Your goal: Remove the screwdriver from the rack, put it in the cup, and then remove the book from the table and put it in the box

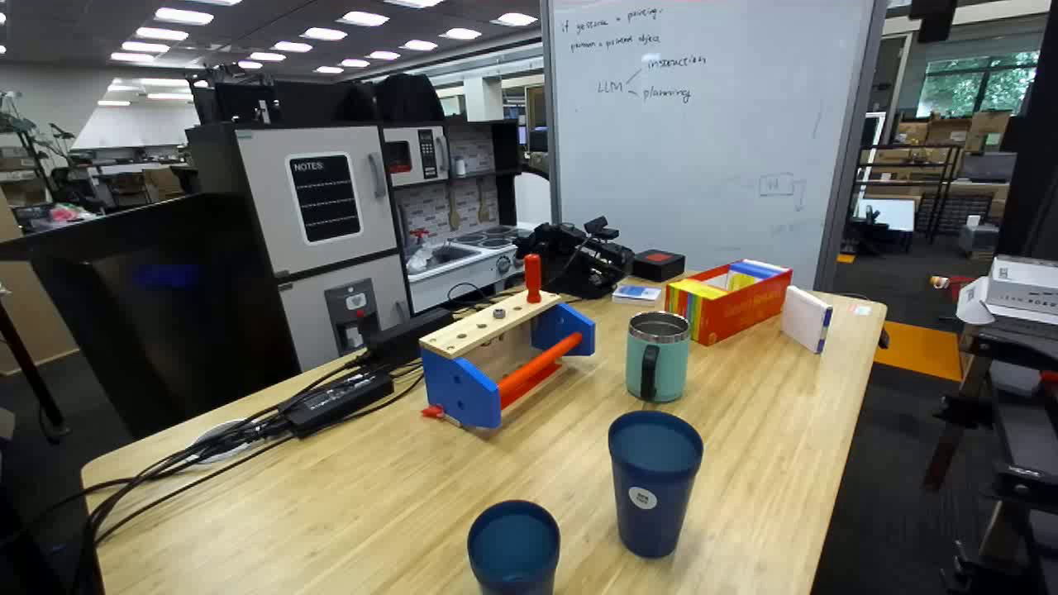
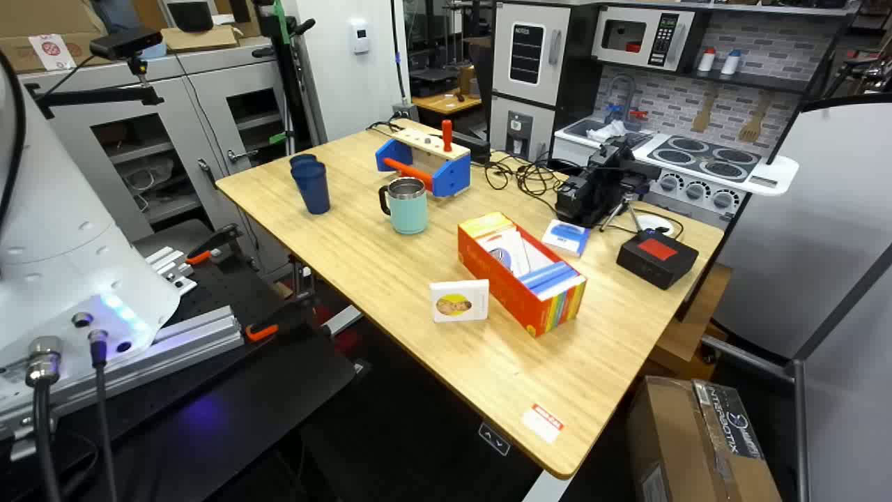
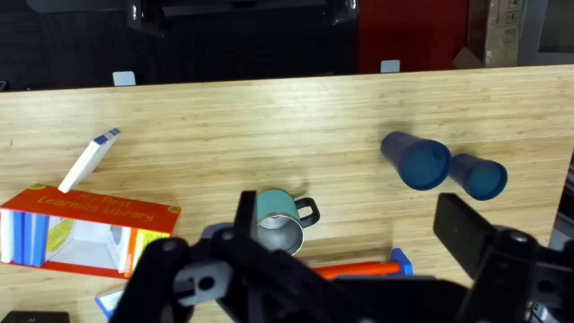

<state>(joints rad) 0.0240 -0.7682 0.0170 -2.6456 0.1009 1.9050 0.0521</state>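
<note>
1. In the wrist view, we observe the gripper [image 3: 347,211] spread wide, its 2 black fingers [image 3: 462,233] well apart; it has hold of nothing.
2. Past the fingers, we locate the teal-green cup [image 3: 278,202] upright on the wooden table [image 3: 224,134], black handle at its side. In the wrist view, a finger partly covers the cup.
3. Near the cup stands the rack [image 1: 517,316], with blue sides, a tan holed top and a red-orange bar between the sides. In the wrist view, we cannot see most of it behind the gripper.
4. In both exterior views, we find the screwdriver [image 1: 533,279] upright in the rack's top, near an end, its red handle above the wood.
5. We count 2 dark blue cups [image 1: 653,496], upright on the table, near each other and apart from the teal-green cup.
6. In an exterior view, we note the orange-red box [image 2: 498,284], open at the top, containing thin books [image 2: 550,277] with a gap between them.
7. Just beside the box's long wall, the white book [image 2: 460,301] stands on edge on the table; we cannot tell whether the 2 touch.
8. At the opposite long wall, we see a white-and-blue packet [image 2: 566,236] lying flat and, farther off, a black case [image 2: 655,261] with a red patch.
</note>
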